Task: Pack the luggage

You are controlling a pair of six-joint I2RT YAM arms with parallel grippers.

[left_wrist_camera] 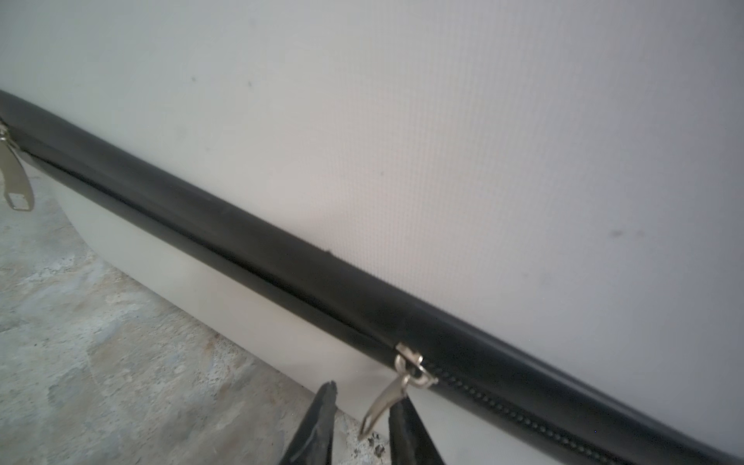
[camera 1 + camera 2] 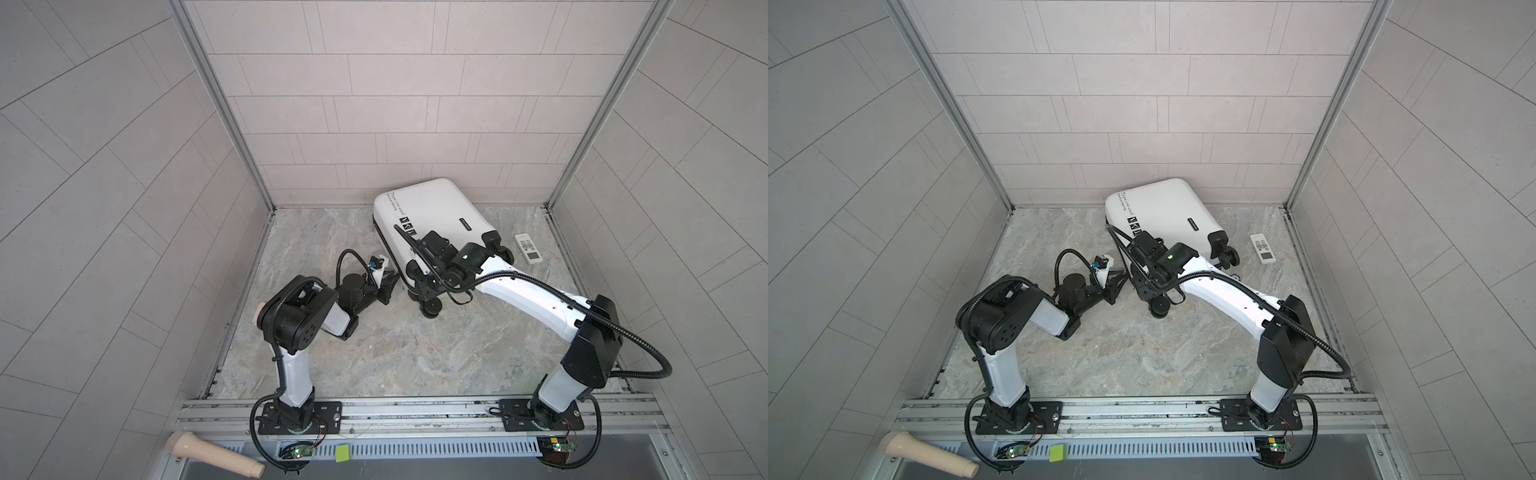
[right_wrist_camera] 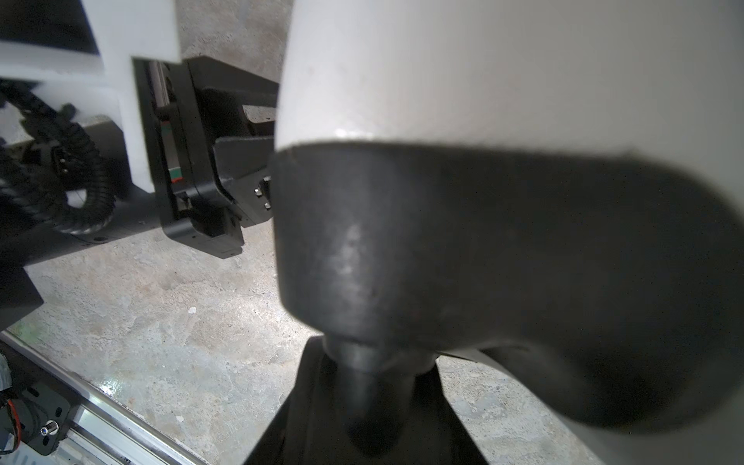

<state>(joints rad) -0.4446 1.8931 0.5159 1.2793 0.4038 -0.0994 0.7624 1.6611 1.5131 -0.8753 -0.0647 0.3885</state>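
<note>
Left hand (image 1: 362, 398), fingers apart, straddles the zipper pull (image 1: 382, 406), apparently to draw it along; right hand (image 3: 374, 362) clamps a wheel (image 3: 443, 241), steadying the suitcase (image 2: 432, 212) lying at the desk's (image 2: 374, 353) back edge.

The luggage (image 2: 432, 208) shell is white hard plastic, finely ribbed and faintly glossy. Its zipper band (image 1: 282, 261), just beyond the left gripper (image 1: 362, 398), looks matt black and rubbery. The zipper pull (image 1: 382, 406) between its jaws is polished metal. The tabletop (image 1: 100, 342) below is mottled and stone-like.
</note>
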